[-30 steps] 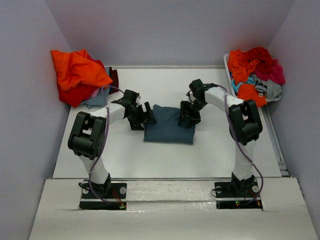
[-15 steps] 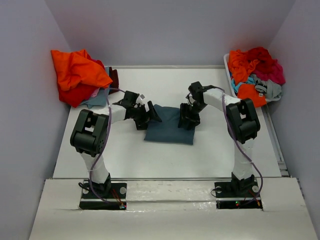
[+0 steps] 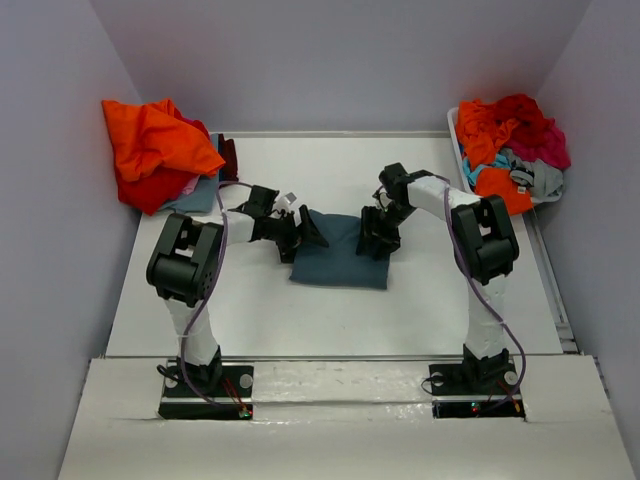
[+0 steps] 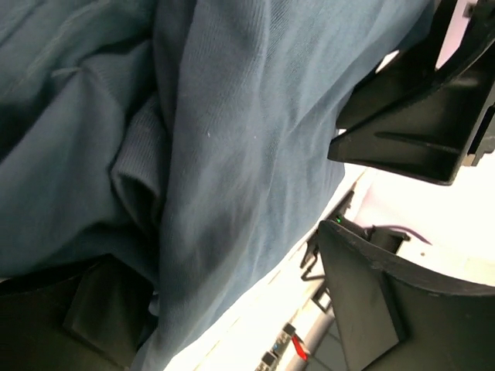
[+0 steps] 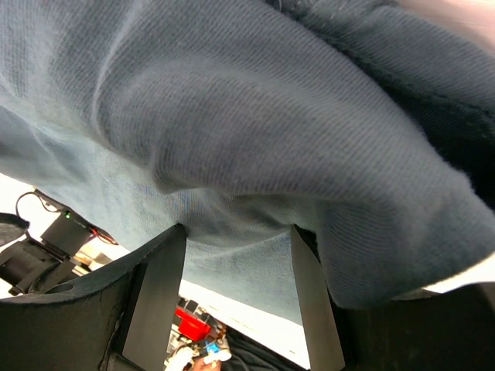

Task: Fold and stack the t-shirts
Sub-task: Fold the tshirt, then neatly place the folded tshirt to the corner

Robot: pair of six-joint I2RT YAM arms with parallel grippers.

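White table (image 3: 420, 300) holds blue shirt (image 3: 338, 262), folded, btwn left gripper (image 3: 300, 232), spread wide at its edge, and right gripper (image 3: 375, 238), straddling a bunched fold, grip unclear; prob. last fold, next needs both sides pinched.

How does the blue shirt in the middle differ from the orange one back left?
The slate-blue t-shirt lies flat, folded into a rectangle; the orange t-shirt is crumpled. The blue one lies alone on the table; the orange one tops a heap of clothes. Both are plain cloth.

Slate-blue t-shirt (image 5: 232, 116) cropped in wrist views
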